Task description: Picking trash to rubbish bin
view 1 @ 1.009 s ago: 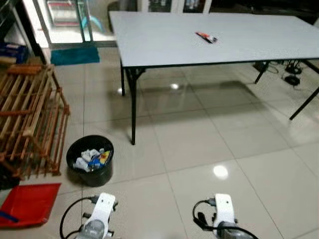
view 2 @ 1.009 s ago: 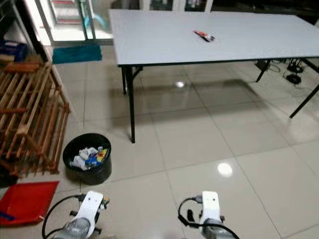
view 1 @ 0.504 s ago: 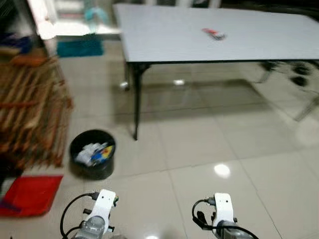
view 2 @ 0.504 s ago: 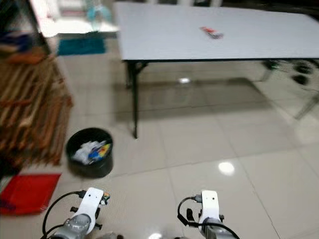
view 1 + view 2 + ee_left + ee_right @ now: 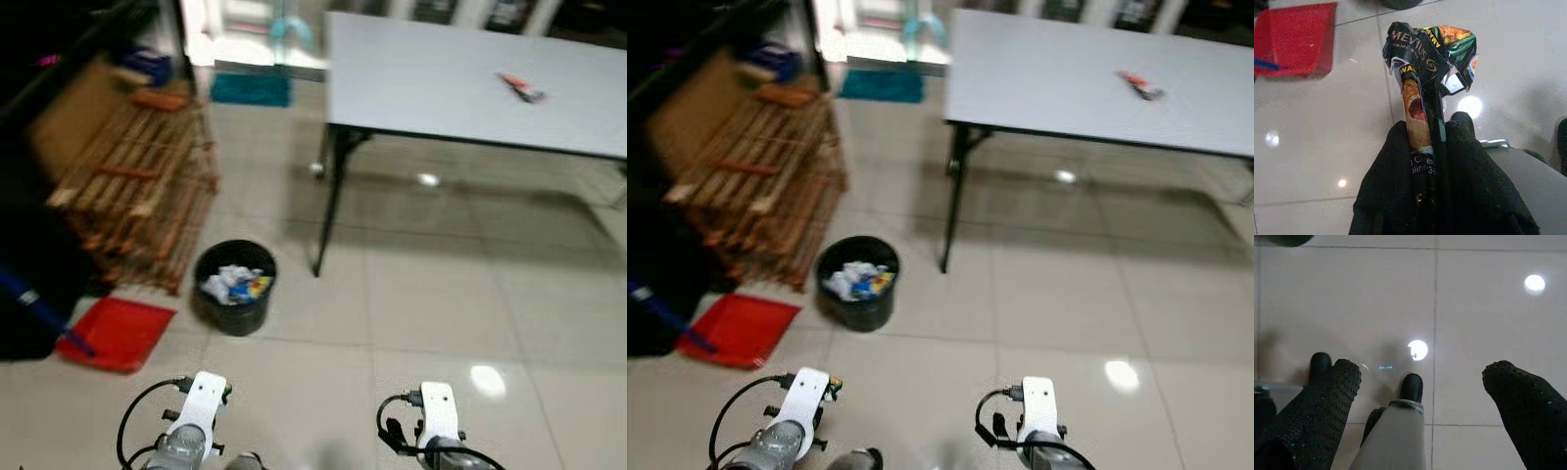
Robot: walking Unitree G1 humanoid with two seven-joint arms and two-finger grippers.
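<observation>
Wrapper (image 5: pixel 1425 73) lengthwise between left gripper (image 5: pixel 1432 161) fingers

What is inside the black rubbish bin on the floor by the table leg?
The black rubbish bin holds crumpled white paper and a yellow and blue wrapper on top. Anything beneath that top layer, and the bin's bottom, is covered.

A glossy tiled floor (image 5: pixel 431 313) carries a black bin (image 5: pixel 235 301), a red dustpan (image 5: pixel 120 333) and the desk (image 5: pixel 441 83).
</observation>
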